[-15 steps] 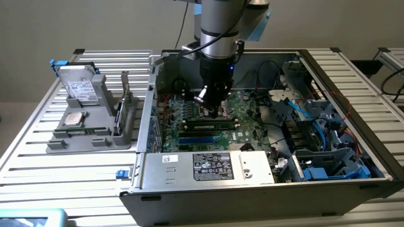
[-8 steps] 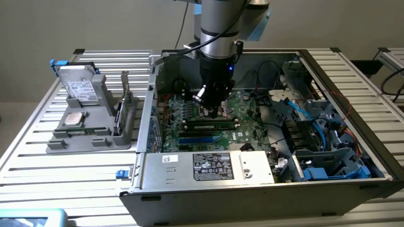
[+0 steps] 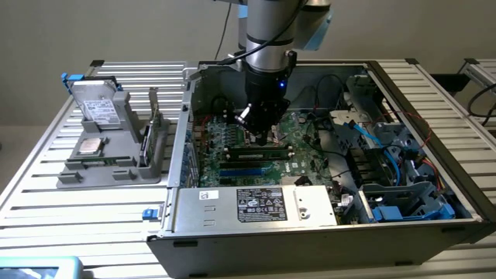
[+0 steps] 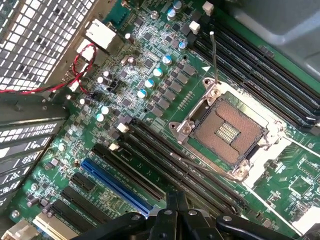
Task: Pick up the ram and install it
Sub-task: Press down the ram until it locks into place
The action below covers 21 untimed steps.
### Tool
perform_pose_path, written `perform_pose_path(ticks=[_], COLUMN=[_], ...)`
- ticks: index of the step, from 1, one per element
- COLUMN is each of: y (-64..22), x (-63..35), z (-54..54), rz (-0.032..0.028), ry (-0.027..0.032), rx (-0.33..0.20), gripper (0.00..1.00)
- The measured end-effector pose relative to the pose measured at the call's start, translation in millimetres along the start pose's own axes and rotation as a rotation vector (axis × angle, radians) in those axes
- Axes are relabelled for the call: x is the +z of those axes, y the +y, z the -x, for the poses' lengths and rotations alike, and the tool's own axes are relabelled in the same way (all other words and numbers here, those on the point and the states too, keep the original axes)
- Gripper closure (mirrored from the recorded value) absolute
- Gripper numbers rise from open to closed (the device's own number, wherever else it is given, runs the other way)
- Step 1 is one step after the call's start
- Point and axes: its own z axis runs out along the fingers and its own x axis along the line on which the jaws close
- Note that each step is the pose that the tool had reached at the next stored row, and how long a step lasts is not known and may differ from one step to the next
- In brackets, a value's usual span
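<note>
Exterior view: the black gripper (image 3: 266,135) on the grey Universal Robots arm (image 3: 269,40) is positioned low inside the open grey metal PC case (image 3: 256,244), just above the green motherboard (image 3: 232,145). A thin green ram stick (image 3: 259,156) is seen lying lengthwise along the long black memory slots (image 3: 248,165), directly below the fingertips. Whether it is fully seated can't be told. The fingers are closed; no contact w/ the stick can be confirmed. To the exterior view's left, outside the case, a grey plastic parts holder (image 3: 101,168) is set on the slatted aluminium table (image 3: 46,174), w/ a silver hard drive (image 3: 99,104) standing in it.

Wrist view: the square silver CPU socket (image 4: 227,132) w/ exposed contacts is shown, flanked by black slots on both sides, next to a long blue expansion slot (image 4: 117,185). Part of the gripper body is visible at the frame edge.

Risks (judged): if the stick is misaligned w/ the slot key, downward force may crack the board or bend contacts. Uneven pressure may latch one end only. Lateral drift may bring the fingers onto the open socket pins, which are easily damaged.
</note>
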Motion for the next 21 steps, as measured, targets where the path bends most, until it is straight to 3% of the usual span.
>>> perform_pose_path(ticks=[12, 21], y=[0.0, 0.0], x=[0.0, 0.0], z=[0.0, 0.0], rz=[-0.0067, -0.0078], ry=[0.0064, 0.0088], rx=[0.127, 0.226], gripper=[0.89, 0.89])
